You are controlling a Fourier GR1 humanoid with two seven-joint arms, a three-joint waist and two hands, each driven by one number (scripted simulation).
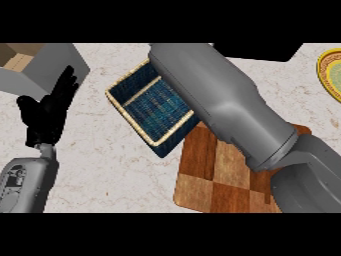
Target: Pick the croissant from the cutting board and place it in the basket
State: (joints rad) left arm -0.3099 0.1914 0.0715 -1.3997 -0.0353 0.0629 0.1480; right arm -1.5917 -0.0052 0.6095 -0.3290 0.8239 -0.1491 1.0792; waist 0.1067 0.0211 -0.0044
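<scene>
A: How much room is there along the edges?

B: The pale speckled stone counter [121, 170] lies bare in the near middle, between the two arms. The checkered brown wooden cutting board [217, 180] sits near and right, and its far left corner comes just beside the near corner of the blue woven basket with a tan rim [149, 106]. The big grey right forearm [232, 105] crosses diagonally above both, covering the basket's right part and the board's right side.

A: And the croissant?

B: I can't see it anywhere; the visible part of the board carries nothing, and so does the visible part of the basket's floor. The right hand is out of sight past the far edge, so I cannot tell whether it grasps anything.

A: The other hand?

B: The black left hand [47, 112] rests at the left, fingers straight and released, pointing far.

A: What else is around?

B: A grey box with a tan inside [25, 67] at the far left, and a yellow-rimmed round plate with a green centre [339, 77] at the far right edge.
</scene>
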